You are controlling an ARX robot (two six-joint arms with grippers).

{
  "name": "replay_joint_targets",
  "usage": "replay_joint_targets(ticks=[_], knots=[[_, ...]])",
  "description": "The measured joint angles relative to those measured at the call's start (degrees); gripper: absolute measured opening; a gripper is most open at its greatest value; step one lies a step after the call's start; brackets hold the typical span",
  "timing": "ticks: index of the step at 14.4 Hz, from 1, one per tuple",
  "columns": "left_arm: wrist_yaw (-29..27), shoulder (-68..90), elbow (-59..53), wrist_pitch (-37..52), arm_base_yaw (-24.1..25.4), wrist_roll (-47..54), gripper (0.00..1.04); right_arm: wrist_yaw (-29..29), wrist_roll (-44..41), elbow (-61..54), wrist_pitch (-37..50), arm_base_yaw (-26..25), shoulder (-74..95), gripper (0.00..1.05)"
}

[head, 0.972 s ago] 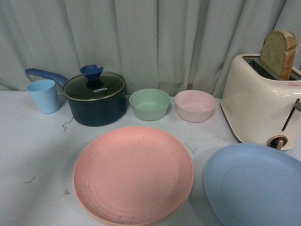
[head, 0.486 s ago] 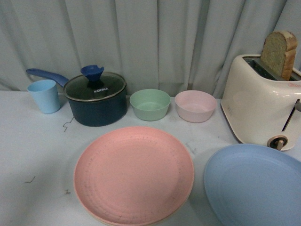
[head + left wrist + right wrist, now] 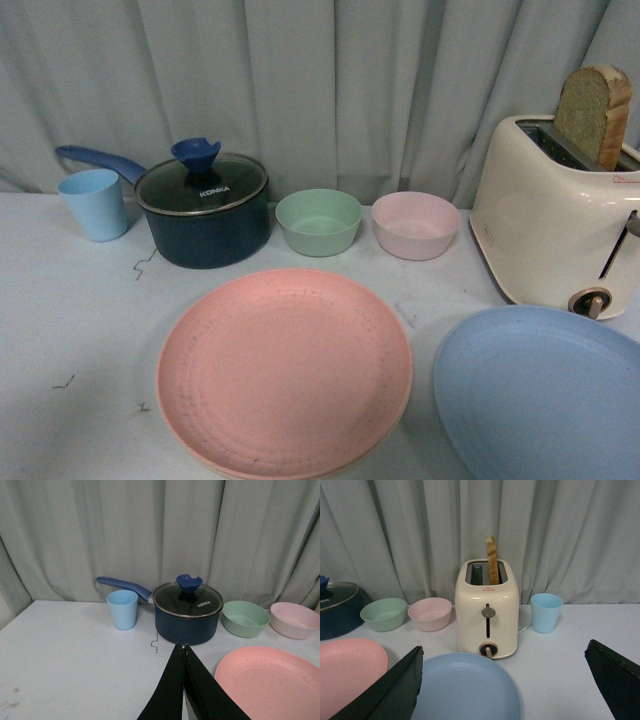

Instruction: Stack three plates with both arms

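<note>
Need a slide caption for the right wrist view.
Right pincer open, framing the light blue plate and the toaster holding a bread slice.

— Where is the pink plate?
— Flat on the table, in the middle, right side up. It is big and round, with faint rings.
— And the blue plate?
— It lies flat to the right of the pink one, close but not touching. Its right and near edges run out of the front view.
</note>
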Motion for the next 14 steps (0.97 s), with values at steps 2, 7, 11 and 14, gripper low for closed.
replay_joint_targets(ticks=[2,7,11,14], knots=[[0.02,-4.63,0.00,-4.44,0.00,0.00,0.02,0.00,0.00,0.00,0.00,0.00,0.00,0.98],[0.00,-15.34,-0.02,-14.73,0.00,0.00,0.02,0.00,0.00,0.00,0.00,0.00,0.00,0.98],[-0.09,-30.45,0.33,-30.23,0.00,0.00,0.02,-0.04,0.00,0.00,0.11,0.00,0.00,0.98],[0.02,-30.45,0.00,-30.80,0.02,0.02,0.02,-0.02,0.00,0.00,0.04,0.00,0.00,0.98]])
